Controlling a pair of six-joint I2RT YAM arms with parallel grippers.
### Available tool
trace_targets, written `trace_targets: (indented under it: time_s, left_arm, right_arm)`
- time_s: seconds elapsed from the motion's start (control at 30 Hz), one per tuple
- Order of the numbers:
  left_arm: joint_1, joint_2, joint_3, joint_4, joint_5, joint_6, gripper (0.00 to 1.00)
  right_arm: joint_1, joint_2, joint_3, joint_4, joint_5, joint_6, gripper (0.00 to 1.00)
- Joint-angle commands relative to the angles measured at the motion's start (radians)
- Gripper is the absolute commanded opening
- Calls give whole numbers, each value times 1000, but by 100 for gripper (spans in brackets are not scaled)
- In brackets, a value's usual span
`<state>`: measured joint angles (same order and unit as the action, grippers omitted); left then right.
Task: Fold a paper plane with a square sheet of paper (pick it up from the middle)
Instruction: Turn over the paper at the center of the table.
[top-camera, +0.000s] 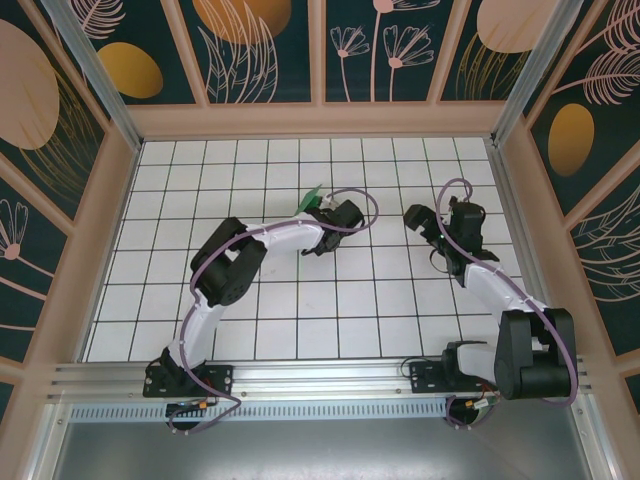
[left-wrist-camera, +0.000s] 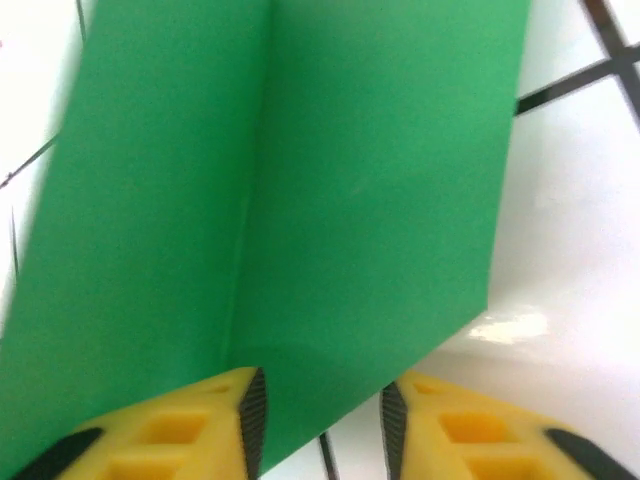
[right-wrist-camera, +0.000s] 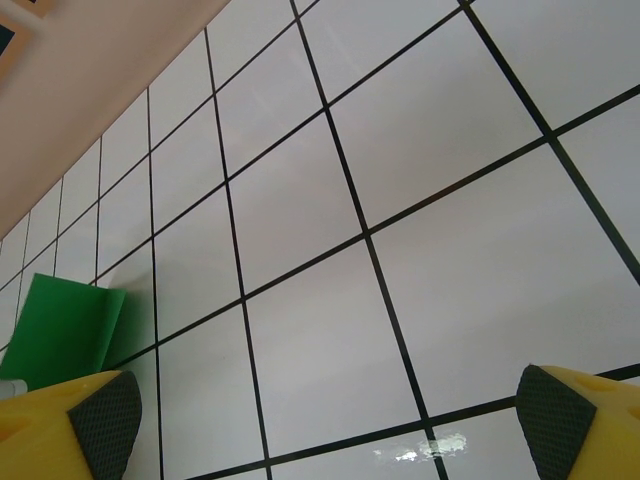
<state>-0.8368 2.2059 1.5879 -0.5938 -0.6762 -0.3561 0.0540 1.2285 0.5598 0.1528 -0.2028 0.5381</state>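
Top view, bottom of frame: metal rail (top-camera: 320, 378) w/ both arm bases bolted on. Above it, white grid table (top-camera: 300, 320). L arm (top-camera: 225, 270) bends up & right toward mid-frame; R arm (top-camera: 500, 290) climbs from lower right.

The left gripper (top-camera: 320, 207) sits just left of centre, upper half. Its tip is at the square sheet of paper (top-camera: 313, 197), a small green bit poking out up-left of the tip, the rest hidden by the wrist. The right gripper (top-camera: 425, 238) is right of centre, well apart from the paper, over bare tiles.

Left wrist view: yellow fingers (left-wrist-camera: 180, 430) at bottom edge, jaws part-way apart w/ a clear gap btw the black pads. The green sheet runs down into that gap, against the left-hand pad & off the right-hand one. It fills centre & left of frame, one crease top to bottom, blurred.

Right wrist view: jaws at their widest, pads in the bottom corners, just tiles btw them. Paper at lower left, fold line near its right edge.

Far, top of frame: dark leaf-pattern wall panels (top-camera: 270, 50).
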Motion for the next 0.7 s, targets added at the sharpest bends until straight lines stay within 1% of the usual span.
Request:
trace_targets:
  time_s: [0.0,0.1,0.17,0.3,0.43,0.53,0.67]
  left_arm:
    - [-1,-91,-17,81,169,-27,48]
    - [1,-186,-87,196,316,-30,61]
    - [1,-246,-125,259,391,-34,70]
    - [17,-359,-190,346,504,-53,84]
    - [64,-468,-288,419,524,-93,93]
    - [131,-548,-384,460,521,-150,97]
    - [215,-621,-492,466,515,-222,99]
  right_arm:
    - [-10,-13,-9,2,-17,10,99]
    - [-10,-5,-9,14,-43,-1,99]
    - [-10,6,-7,26,-62,-4,99]
    - [5,42,13,40,-120,-1,97]
    - [74,83,59,30,-139,12,95]
    - [170,144,128,10,-127,33,92]
    - [329,288,262,-16,-106,56,81]
